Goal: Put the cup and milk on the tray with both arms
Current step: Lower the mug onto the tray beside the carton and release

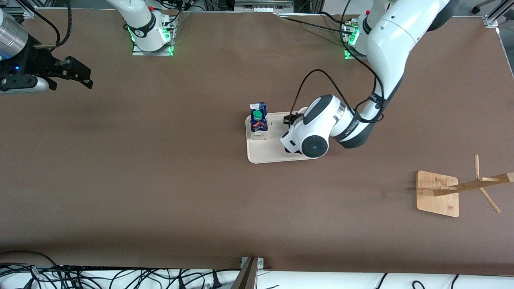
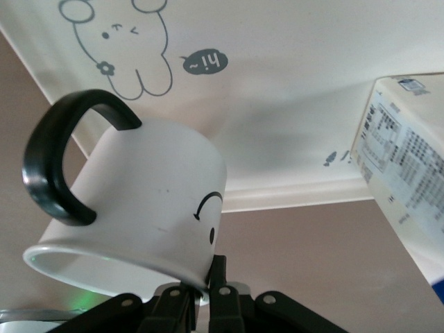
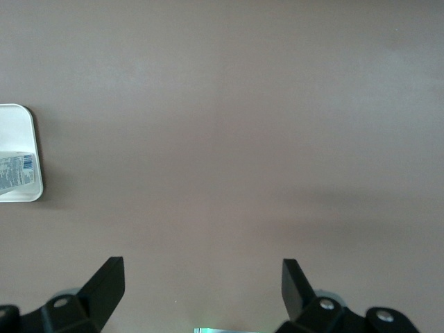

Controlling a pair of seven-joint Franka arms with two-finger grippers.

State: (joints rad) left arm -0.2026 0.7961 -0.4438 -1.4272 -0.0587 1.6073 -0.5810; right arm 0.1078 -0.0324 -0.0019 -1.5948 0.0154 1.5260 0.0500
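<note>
**Cup on its way down to the tray, milk already there**

Bamboo stand [image 1: 437, 193], the thing lying nearest the front camera, sits toward the left arm's end of the table, well apart from the work and playing no part in it.

Largest of the working pieces is the left arm [image 1: 385, 52], which reaches down from its base and bends its wrist low over the tray [image 1: 265, 154]. That posture suggests the cup is being brought in for setting down. The right arm [image 1: 140, 24] waits; its gripper [image 1: 78, 74] hangs over bare table toward its own end, fingers [image 3: 104, 288] spread wide apart and holding nothing, likely pulled back to leave the tray free.

Cream-beige with rounded corners, the tray lies mid-table and carries a rabbit drawing with a small "hi" bubble. On it, at the side toward the right arm, the milk [image 1: 258, 120] stands upright: a dark-blue and white carton with red print and a green cap.

Smallest is the cup [image 2: 139, 201], white with a black loop handle and a black smiley. The left gripper [image 2: 201, 291] is clamped on its rim, so it hangs tilted just above the tray, beside the milk and not visibly resting yet.
</note>
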